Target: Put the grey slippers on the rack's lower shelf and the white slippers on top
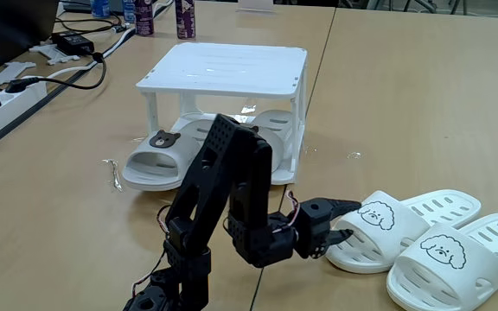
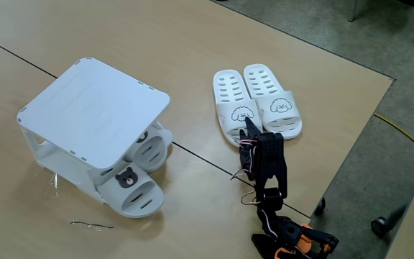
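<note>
Hand point(image 1: 346, 221) low over the worktop point(image 1: 405, 95), fingers parted, tips at the strap end of the nearer of the white slippers point(image 1: 396, 226); grasping nothing, though contact with the strap can't be ruled out. White pair lies side by side near the worktop's edge, straps toward the arm, long axes running away from the hand in line with its reach point(image 2: 249, 129). Grey slippers point(image 1: 167, 155) already sit on the lower shelf point(image 1: 232, 164) of the rack point(image 1: 223, 69), ends poking out. Top tier bare. Likely next: grip the white slipper's strap, carry to rack top.
</note>
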Robot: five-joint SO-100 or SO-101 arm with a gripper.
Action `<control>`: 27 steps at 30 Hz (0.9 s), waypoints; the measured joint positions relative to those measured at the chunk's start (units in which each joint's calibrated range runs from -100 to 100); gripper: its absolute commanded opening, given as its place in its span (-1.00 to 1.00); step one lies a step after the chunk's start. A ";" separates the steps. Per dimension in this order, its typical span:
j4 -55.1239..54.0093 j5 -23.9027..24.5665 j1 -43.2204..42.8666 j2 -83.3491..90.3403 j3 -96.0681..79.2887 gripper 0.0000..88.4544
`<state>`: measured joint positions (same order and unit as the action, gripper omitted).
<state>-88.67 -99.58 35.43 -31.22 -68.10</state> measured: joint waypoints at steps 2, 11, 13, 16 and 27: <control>0.00 0.00 0.00 -2.31 3.68 -0.47; 8.15 0.00 -0.07 -8.58 22.82 -0.47; 11.33 0.00 -0.07 -10.39 27.94 -0.47; 14.42 0.00 -0.07 -12.54 33.42 -0.50; 21.55 0.00 -0.07 -13.28 38.99 -0.98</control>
<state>-67.12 -99.58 35.36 -44.49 -29.11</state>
